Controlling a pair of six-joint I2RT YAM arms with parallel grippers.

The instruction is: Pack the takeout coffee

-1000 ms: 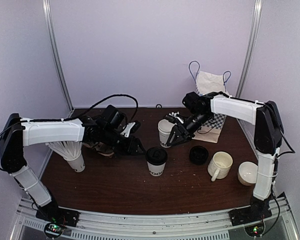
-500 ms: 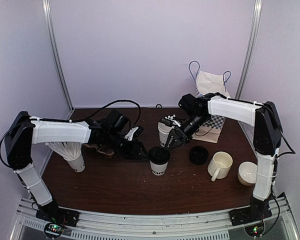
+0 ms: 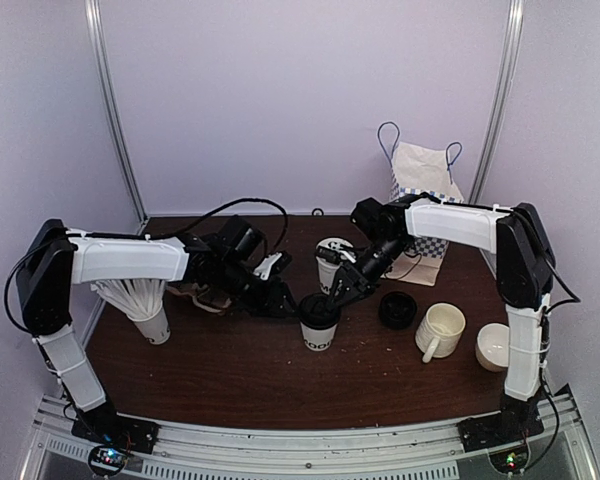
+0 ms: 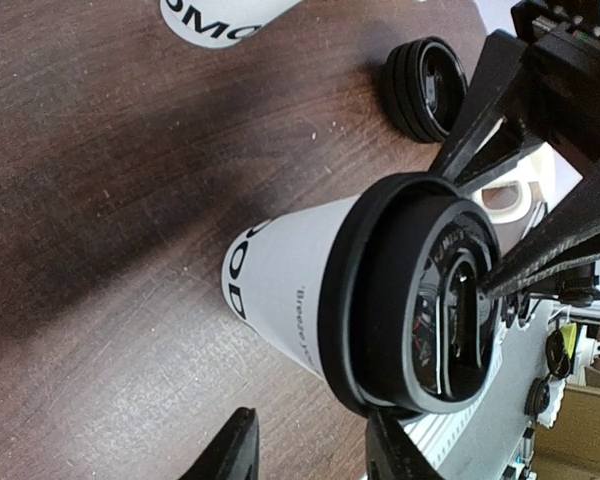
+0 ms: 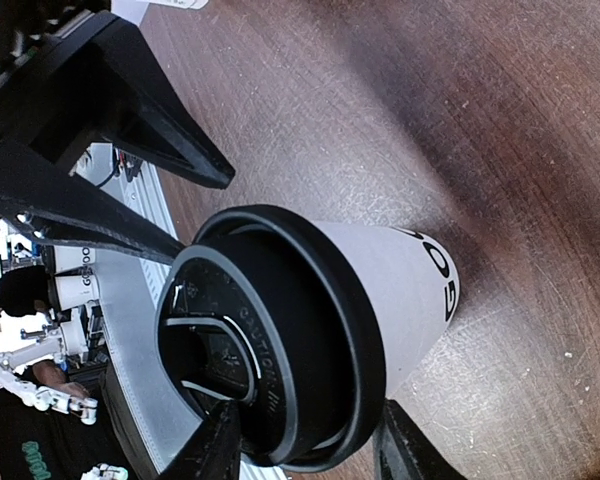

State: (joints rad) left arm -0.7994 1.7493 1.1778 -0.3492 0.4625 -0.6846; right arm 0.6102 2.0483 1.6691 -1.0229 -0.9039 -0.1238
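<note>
Mid-bench (image 3: 230, 370), the tall white paper "MOO" cup with round black plastic lid (image 3: 318, 325) stands upright between both arms. It looks light and thin-walled, so it should crush easily; grip the sidewall just below the lid, gently. Left gripper (image 3: 282, 302) and right gripper (image 3: 333, 292) reach in low from either side, jaws parted, neither clamped on it.

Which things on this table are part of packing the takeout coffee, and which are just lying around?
Job: lidded MOO cup, second MOO cup, loose black lid, paper bag.
Lying about: cream mug, cup of straws, small white cup.
</note>
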